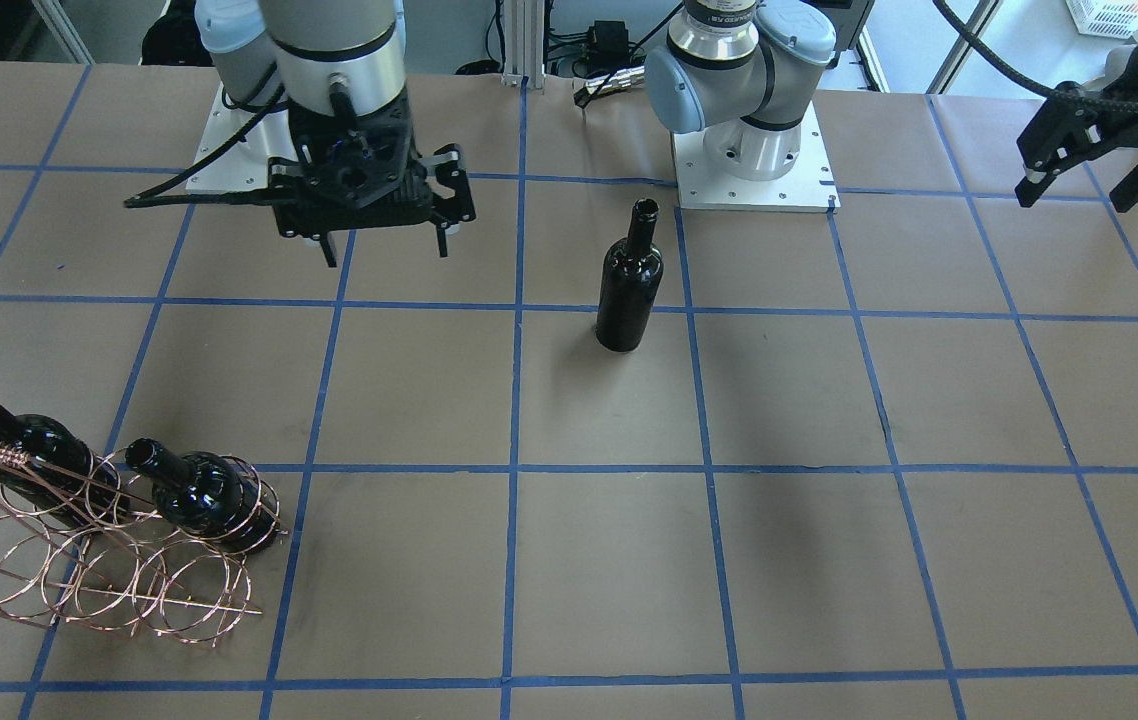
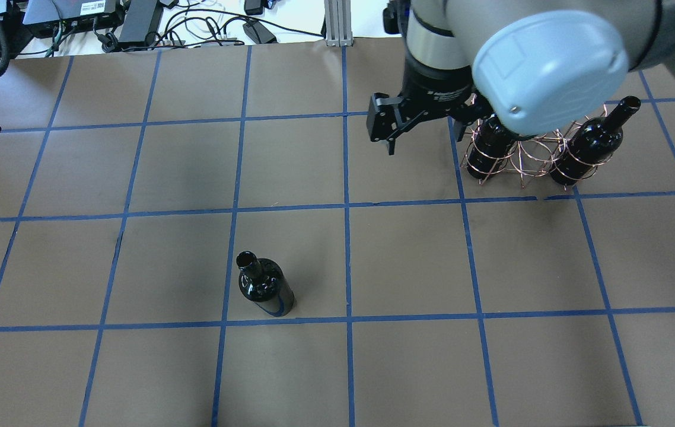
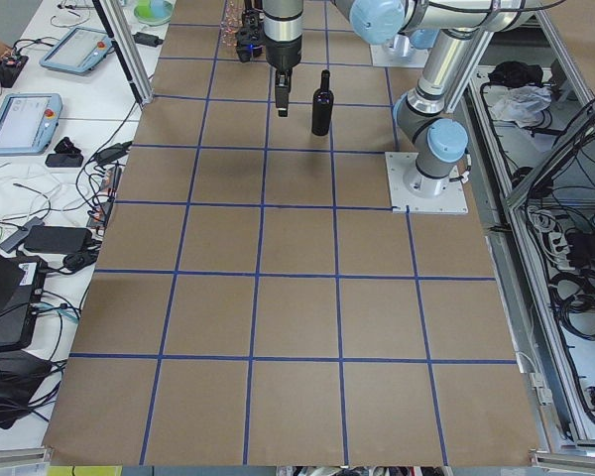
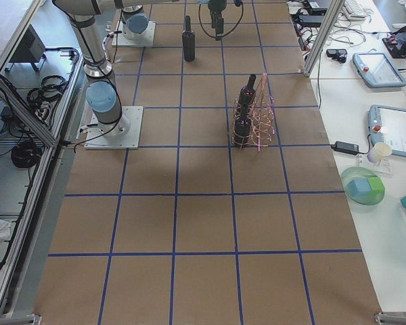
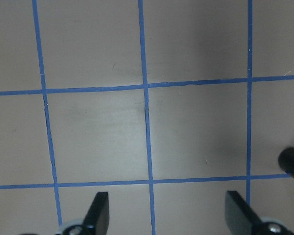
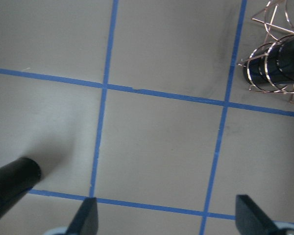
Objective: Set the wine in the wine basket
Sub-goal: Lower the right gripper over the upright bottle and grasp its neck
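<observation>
The glossy, near-black glass wine bottle (image 1: pixel 629 290) stands upright and alone near the middle of the brown, blue-gridded surface (image 1: pixel 829 580). It is well apart from the rose-gold wire basket (image 1: pixel 99 590) of round rings, whose upper rings already carry two look-alike dark bottles (image 1: pixel 199 495). The right claw (image 1: pixel 388 255) hangs raised between bottle and basket, fingers apart and holding nothing. The left claw (image 1: pixel 1074 200) hovers far off toward the other end, also spread and empty.

A tall, narrow bottle tips easily, so a finger clipping its neck or shoulder on approach would likely topple it and send it rolling. The glass looks slick, and an off-centre pinch could let it swing or slip in the carry. The light wire frame may slide or tilt if the bottle's base catches a ring rather than entering it.

The front-facing view lays out the free lower rings. Overhead, the right arm's elbow hides much of the basket (image 2: pixel 536 157). The right wrist view shows both part of the bottle and a corner of the basket (image 6: pixel 269 14).
</observation>
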Available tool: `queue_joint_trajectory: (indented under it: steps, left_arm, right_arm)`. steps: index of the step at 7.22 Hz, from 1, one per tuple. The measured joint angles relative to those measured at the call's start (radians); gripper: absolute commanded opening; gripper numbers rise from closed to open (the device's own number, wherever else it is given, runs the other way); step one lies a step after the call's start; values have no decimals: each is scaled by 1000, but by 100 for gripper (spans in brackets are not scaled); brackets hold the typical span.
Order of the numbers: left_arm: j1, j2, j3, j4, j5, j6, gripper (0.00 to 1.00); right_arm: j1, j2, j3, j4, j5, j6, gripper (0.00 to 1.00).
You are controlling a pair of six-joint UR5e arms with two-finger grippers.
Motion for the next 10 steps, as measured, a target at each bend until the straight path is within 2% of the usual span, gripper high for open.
queue_joint_trajectory:
  steps: [3,6,10]
  left_arm:
    - [16,1,-5,-2,21,0,88]
    - [27,3,-11,-4,25,1,88]
    - [27,4,-13,-9,24,2,88]
  right_arm:
    - [138,15,-17,-45,47,196,100]
    - [283,143,-127,-52,42,424,100]
    - [376,246,-138,-106,38,600,100]
